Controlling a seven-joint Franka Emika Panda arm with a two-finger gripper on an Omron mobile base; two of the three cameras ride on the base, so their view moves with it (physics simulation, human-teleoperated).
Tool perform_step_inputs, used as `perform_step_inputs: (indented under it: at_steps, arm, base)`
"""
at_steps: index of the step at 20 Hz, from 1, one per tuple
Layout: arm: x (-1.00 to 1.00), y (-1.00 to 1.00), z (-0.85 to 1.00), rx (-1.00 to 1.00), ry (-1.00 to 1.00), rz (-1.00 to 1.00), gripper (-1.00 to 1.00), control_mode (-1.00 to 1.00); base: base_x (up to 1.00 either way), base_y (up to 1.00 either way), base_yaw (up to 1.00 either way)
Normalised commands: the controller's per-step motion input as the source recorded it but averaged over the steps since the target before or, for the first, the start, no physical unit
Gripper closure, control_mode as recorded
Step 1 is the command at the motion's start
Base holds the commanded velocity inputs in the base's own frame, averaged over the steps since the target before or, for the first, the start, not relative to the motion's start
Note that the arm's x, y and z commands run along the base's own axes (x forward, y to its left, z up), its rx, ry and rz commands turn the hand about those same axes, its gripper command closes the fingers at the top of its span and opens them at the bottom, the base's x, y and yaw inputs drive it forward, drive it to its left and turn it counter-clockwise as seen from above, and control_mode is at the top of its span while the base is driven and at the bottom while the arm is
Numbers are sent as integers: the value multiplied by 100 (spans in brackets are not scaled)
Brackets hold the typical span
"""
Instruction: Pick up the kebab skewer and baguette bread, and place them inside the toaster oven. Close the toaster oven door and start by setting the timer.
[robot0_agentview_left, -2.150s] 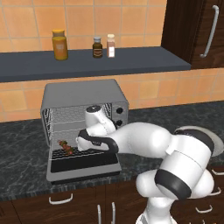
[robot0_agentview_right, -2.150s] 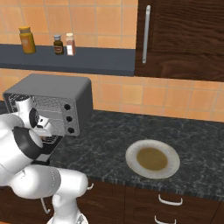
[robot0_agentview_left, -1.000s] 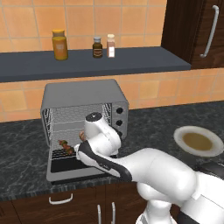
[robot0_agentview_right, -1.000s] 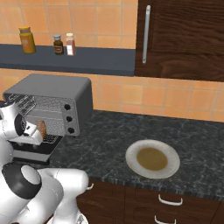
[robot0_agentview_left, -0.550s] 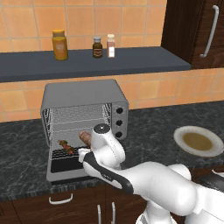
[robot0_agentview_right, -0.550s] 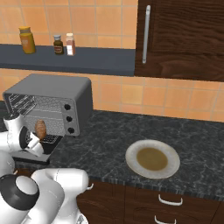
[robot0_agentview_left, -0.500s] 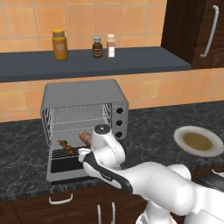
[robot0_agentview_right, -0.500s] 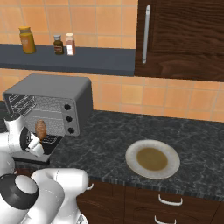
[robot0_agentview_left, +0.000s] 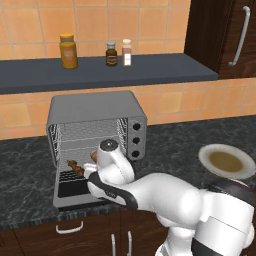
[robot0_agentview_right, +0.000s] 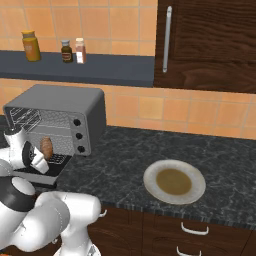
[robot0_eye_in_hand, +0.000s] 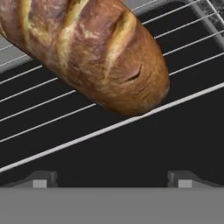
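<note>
The grey toaster oven (robot0_agentview_left: 95, 112) stands on the dark counter with its door (robot0_agentview_left: 75, 192) folded down flat. On the wire rack (robot0_eye_in_hand: 131, 122) lies the baguette bread (robot0_eye_in_hand: 94, 52), golden-brown; the right base view shows the same baguette (robot0_agentview_right: 46, 147) just inside the oven mouth. The kebab skewer (robot0_agentview_left: 75, 166) rests on the rack to its left. My gripper (robot0_eye_in_hand: 111, 183) is open just in front of the loaf, its fingertips (robot0_eye_in_hand: 41, 179) wide apart and touching nothing. In the left base view my wrist covers most of the loaf.
Three black knobs (robot0_agentview_left: 135, 140) run down the oven's right side. A plate (robot0_agentview_right: 174, 181) holding something brown sits on the counter to the right. A shelf above carries a yellow jar (robot0_agentview_left: 69, 51) and two small bottles (robot0_agentview_left: 119, 52). A dark cabinet (robot0_agentview_right: 210, 45) hangs at upper right.
The baguette stays where it was on the rack. My hand has drawn back and a little lower from it, with the fingers spread fully open.
</note>
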Motion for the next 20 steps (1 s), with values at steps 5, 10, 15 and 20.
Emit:
perform_step_inputs:
  at_steps: [5, 10, 15, 20]
  arm:
    - [45, 0, -10, 0, -2, -2, -100, -100]
    - [56, 0, -8, 0, -5, -3, -100, -100]
    - [68, 0, -9, 0, -4, -3, -100, -100]
    - [58, 0, -11, 0, -8, -4, -100, -100]
  base:
    - [0, 0, 0]
    - [0, 0, 0]
    - [0, 0, 0]
    - [0, 0, 0]
